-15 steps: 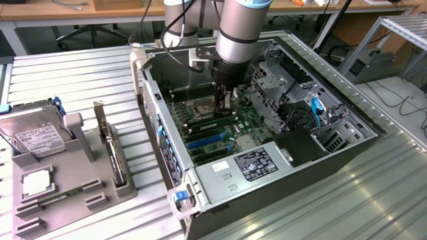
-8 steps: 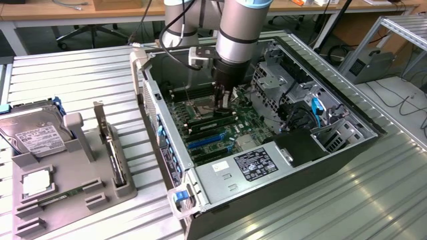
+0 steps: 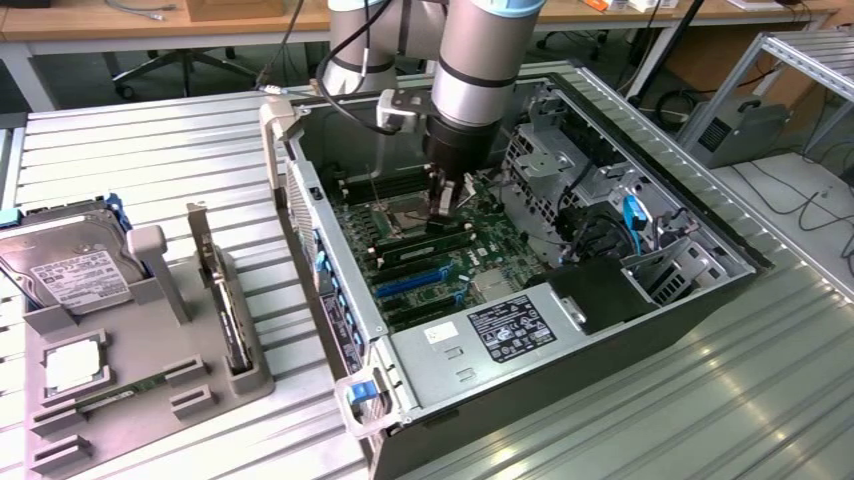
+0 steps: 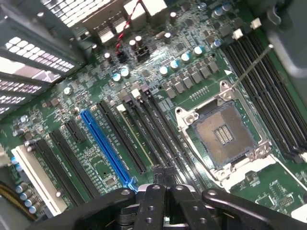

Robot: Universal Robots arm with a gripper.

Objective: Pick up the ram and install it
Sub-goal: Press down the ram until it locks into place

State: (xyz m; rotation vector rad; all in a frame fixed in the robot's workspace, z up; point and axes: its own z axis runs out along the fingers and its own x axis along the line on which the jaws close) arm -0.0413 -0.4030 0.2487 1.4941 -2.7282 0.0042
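The ram is a thin green stick standing on edge in one of the long black slots beside the open CPU socket. In the exterior view the ram lies across the middle of the motherboard inside the open computer case. My gripper reaches down into the case just above it. Seen from the wrist, the gripper is shut, its fingers pressed together over the stick's near end and the slot's black latch. I cannot tell whether it touches the stick. Another thin green stick lies in the grey tray.
The grey tray at the exterior view's left holds a silver hard drive, an upright dark expansion card and a square chip. A blue slot runs beside the memory slots. A metal drive cage and cables crowd the case.
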